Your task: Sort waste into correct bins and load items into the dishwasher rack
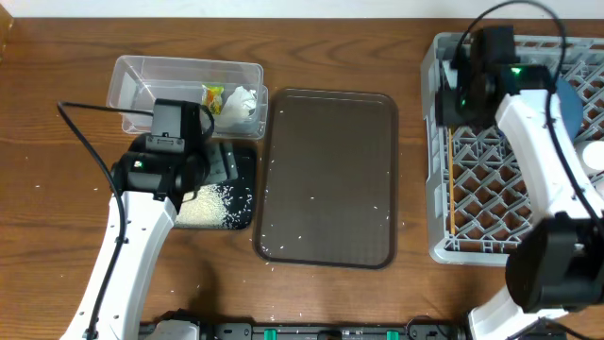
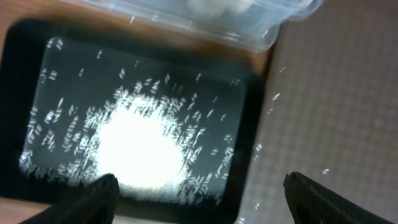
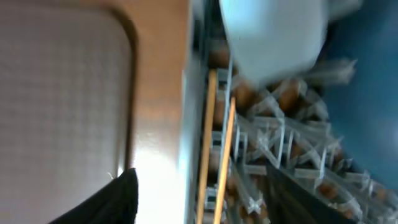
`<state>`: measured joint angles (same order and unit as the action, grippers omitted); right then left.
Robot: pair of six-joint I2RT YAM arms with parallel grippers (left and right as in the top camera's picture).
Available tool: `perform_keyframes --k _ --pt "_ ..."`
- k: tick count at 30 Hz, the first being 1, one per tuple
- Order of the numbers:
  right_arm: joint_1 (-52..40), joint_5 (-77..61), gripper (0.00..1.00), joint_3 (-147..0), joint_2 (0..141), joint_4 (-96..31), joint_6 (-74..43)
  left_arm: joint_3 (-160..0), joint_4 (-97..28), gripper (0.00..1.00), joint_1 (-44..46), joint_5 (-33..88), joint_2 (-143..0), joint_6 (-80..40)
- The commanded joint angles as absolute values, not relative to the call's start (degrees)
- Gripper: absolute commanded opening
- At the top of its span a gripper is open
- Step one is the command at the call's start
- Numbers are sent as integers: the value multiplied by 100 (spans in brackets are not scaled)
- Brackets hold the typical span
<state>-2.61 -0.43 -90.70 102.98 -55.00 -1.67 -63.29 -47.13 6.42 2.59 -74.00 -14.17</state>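
The shallow black tray [image 1: 241, 161] holds a pile of white rice grains [image 1: 209, 204]; they also show in the left wrist view [image 2: 140, 146]. My left gripper [image 2: 199, 196] is open and empty above the black tray's edge [image 2: 249, 155]. The clear tub [image 1: 137, 80] holds the crumpled white tissue [image 1: 242, 102] and the yellow-green wrapper [image 1: 213, 94]. The grey dishwasher rack [image 1: 439, 142] holds the wooden chopsticks [image 1: 452, 179], the blue plate [image 1: 570, 99] and a white cup [image 1: 595, 156]. My right gripper [image 3: 205, 199] is open over the rack's left side, above the chopsticks [image 3: 214, 143].
The brown serving tray [image 1: 330, 179] lies in the middle with a few stray rice grains on it. A light-blue vessel [image 3: 273, 31] sits in the rack near the right gripper. Loose grains lie on the wooden table [image 1: 57, 236].
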Motion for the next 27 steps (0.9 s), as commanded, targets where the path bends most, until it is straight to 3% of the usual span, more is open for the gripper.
perform_keyframes --k 1,9,14,19,22,27 --pt "-75 -491 65 -9225 10060 -5242 -342 -6375 -4574 88 617 449 -7408 -1203" --pt "384 -773 68 -9223 10025 -6123 -384 -6372 -5623 91 607 451 -7332 -1164" --pt "574 -749 75 -9013 9714 -6423 -388 -6243 -5806 91 607 445 -6654 -1155" --pt "499 -386 81 -7839 8514 -5299 -526 -5754 -5356 91 622 351 -5142 -1035" --pt "475 -301 99 -6777 7437 -4250 -672 -5492 -5188 96 622 158 -4239 -1028" --pt "508 -150 99 -5745 6112 -3570 -679 -5474 -5074 97 622 123 -3378 -1033"
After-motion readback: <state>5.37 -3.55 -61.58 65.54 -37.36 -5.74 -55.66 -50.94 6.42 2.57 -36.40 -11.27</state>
